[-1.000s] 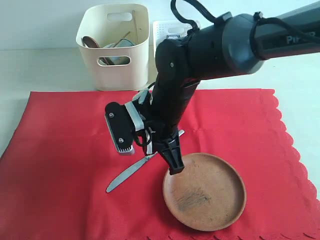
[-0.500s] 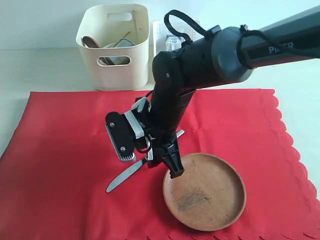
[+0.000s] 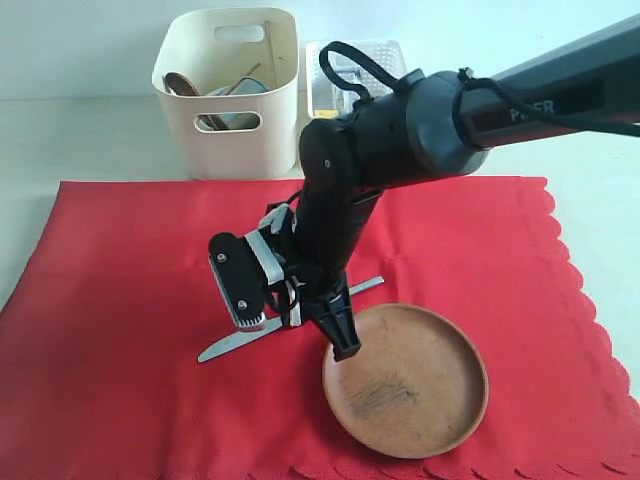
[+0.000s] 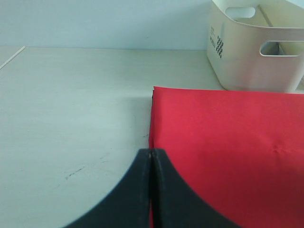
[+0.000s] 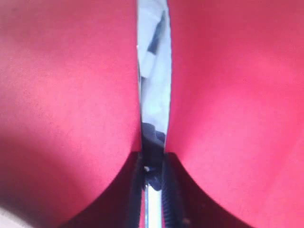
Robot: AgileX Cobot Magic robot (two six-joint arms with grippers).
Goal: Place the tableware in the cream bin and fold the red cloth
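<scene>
The metal table knife (image 3: 232, 341) lies slanted on the red cloth (image 3: 120, 280), and my right gripper (image 3: 335, 335) is shut on its middle, one black fingertip at the rim of the round brown plate (image 3: 405, 380). In the right wrist view the knife (image 5: 154, 95) runs out from between the right gripper's (image 5: 153, 159) closed jaws. The cream bin (image 3: 228, 95) stands behind the cloth with a wooden spoon (image 3: 180, 85), a bowl (image 3: 238, 108) and chopsticks (image 3: 268, 50) in it. My left gripper (image 4: 151, 153) is shut and empty at the red cloth's (image 4: 228, 152) side edge, out of the exterior view.
A white lattice basket (image 3: 355, 62) stands right of the cream bin, partly behind my right arm. Bare pale table (image 4: 71, 104) lies left of the cloth. The cream bin (image 4: 256, 57) is near the cloth's far corner. The cloth's scalloped edge runs along the right and front.
The right gripper has sunk lower onto the knife. The knife has turned flatter, its blade tip swinging left and away from the front edge. The left gripper's earlier state was the same: shut.
</scene>
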